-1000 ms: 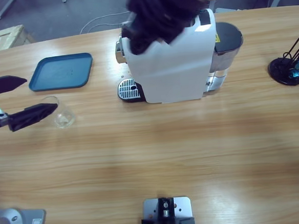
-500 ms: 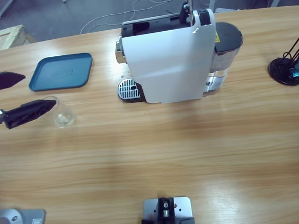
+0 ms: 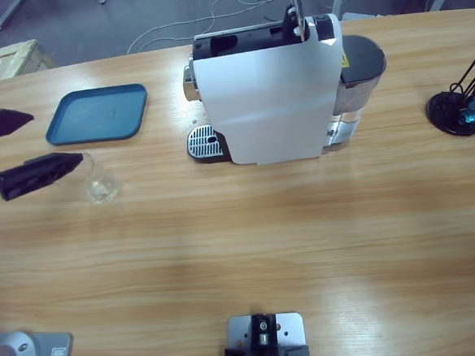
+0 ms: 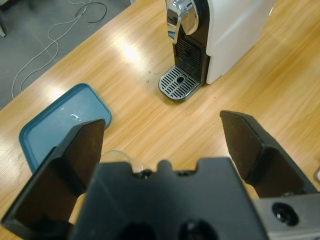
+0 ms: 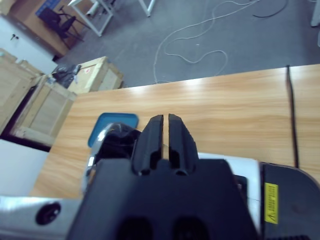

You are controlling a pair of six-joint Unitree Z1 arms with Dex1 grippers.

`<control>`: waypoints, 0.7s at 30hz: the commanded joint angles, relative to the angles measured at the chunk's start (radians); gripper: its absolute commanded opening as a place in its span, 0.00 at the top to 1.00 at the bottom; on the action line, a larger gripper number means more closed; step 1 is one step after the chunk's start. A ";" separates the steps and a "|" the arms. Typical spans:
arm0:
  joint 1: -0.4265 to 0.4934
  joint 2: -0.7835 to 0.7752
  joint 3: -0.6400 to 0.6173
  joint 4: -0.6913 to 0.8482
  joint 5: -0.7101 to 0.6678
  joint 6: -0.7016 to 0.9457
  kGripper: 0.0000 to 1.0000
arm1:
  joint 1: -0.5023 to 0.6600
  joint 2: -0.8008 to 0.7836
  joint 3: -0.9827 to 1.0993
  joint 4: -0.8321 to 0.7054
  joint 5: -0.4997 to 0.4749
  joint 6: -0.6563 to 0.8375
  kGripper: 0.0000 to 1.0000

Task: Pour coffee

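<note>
**Left gripper drawn back from glass; dark arm gone from above machine**

Since the earlier frames: the left gripper (image 3: 14,149) has slid toward the table's left edge, its lower jaw tip now just beside the glass (image 3: 99,181) rather than over its rim; the dark arm that covered the coffee machine (image 3: 268,94) a second ago has left the high view.

- Left gripper: jaws spread wide, nothing between them. Seen also in the left wrist view (image 4: 165,145).
- Right gripper (image 5: 165,137): jaws pressed together, holding nothing, raised above the machine's top.
- Glass: clear, upright, on the table (image 3: 250,242) in front of the blue tray (image 3: 98,114). Any coffee inside cannot be made out.
- Coffee machine: white, drip grate (image 4: 179,82) bare, spout facing the tray side.
- Black wire stand (image 3: 456,112): near the table's right edge.
</note>
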 commanded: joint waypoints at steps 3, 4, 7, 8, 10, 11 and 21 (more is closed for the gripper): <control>-0.006 -0.026 0.008 0.007 0.010 -0.034 0.01 | 0.125 0.198 -0.054 -0.036 0.068 -0.037 1.00; -0.006 -0.030 0.008 0.008 0.010 -0.035 0.01 | 0.125 0.212 -0.052 -0.036 0.073 -0.038 1.00; -0.006 -0.037 0.015 0.008 0.011 -0.036 0.01 | 0.129 0.252 -0.052 -0.036 0.094 -0.046 1.00; -0.006 -0.037 0.017 0.008 0.011 -0.036 0.01 | 0.132 0.266 -0.052 -0.036 0.096 -0.048 1.00; -0.006 -0.035 0.019 0.008 0.010 -0.036 0.01 | 0.138 0.292 -0.048 -0.036 0.101 -0.050 1.00; -0.006 -0.033 0.019 0.008 0.010 -0.036 0.01 | 0.141 0.304 -0.047 -0.036 0.105 -0.052 1.00; -0.006 -0.022 0.019 0.008 0.010 -0.036 0.01 | 0.162 0.405 -0.035 0.044 0.112 -0.052 1.00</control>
